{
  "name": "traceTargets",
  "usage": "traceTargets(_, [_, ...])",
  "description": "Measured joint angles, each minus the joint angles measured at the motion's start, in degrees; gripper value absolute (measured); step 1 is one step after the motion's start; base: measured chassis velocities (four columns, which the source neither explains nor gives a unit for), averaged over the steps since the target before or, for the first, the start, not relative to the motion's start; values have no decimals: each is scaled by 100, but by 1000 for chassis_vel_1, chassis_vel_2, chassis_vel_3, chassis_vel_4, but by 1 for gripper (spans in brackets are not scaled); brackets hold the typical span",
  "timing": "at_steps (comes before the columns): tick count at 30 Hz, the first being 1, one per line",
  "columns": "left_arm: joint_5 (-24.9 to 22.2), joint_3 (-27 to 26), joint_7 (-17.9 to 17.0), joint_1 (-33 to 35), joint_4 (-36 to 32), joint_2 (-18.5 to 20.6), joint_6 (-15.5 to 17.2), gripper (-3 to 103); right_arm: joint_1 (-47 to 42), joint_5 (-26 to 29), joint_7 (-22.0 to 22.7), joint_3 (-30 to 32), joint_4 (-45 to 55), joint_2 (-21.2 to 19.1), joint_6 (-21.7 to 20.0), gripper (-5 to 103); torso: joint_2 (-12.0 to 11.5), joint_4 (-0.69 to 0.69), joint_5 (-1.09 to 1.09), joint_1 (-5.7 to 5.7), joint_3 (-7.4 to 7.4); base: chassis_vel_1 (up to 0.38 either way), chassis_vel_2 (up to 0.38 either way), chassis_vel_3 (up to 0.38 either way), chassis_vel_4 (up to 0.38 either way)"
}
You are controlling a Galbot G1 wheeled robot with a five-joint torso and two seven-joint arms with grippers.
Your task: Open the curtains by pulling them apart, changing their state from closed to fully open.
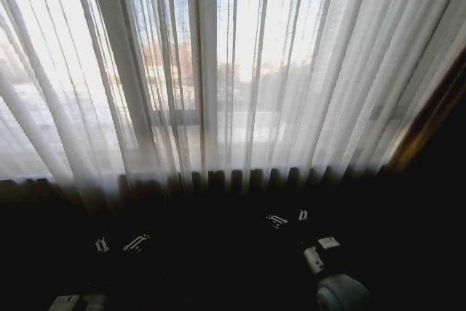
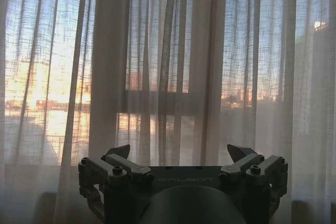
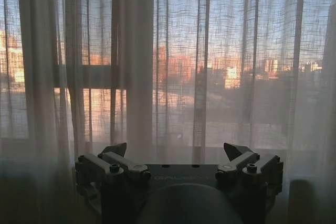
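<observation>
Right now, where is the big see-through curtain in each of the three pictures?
Head view: the curtains hang across the upper part, above both dark arms.
Left wrist view: they hang across the window, beyond the open left end effector.
Right wrist view: same, beyond the open right end effector.
Shared landmark: the window frame behind the fabric.

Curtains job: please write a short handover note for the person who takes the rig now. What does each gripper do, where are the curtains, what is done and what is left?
Left gripper: open, holding nothing, pointed at the curtains, low in front of them.
Right gripper: open, holding nothing, also facing the fabric.
Curtains: both sheer white panels hang closed across the whole window, meeting near the middle; the window frame shows through them.
Done: grippers face the curtains.
Left: grasp each panel and pull them apart until fully open.
</observation>
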Motion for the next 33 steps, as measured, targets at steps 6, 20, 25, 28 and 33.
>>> traceTargets(6, [1, -2, 1, -5, 29, 6, -19, 100, 13, -4, -4, -17, -13, 1, 6, 100, -2, 2, -5, 4, 1, -172, 336, 165, -307])
traceTargets(20, [-19, -51, 114, -25, 63, 13, -65, 100, -20, -24, -18, -80, -2, 38, 12, 100, -2, 0, -2, 2, 1, -40, 443, 39, -459])
traceTargets(25, [-22, -49, 115, -17, 60, -6, -74, 100, -30, -30, -20, -113, 8, 45, 14, 100, 0, 0, 0, -2, -1, 101, 556, -83, -575])
traceTargets(28, [-22, -46, 114, -12, 55, -22, -83, 100, -29, -31, -20, -119, 14, 42, 15, 100, 0, 0, -3, -1, -1, 111, 582, -115, -584])
traceTargets(33, [-22, -47, 115, -5, 50, -34, -118, 100, -11, -31, -20, -132, -11, 18, 69, 100, 0, 0, 4, 1, 0, 111, 639, -135, -602])
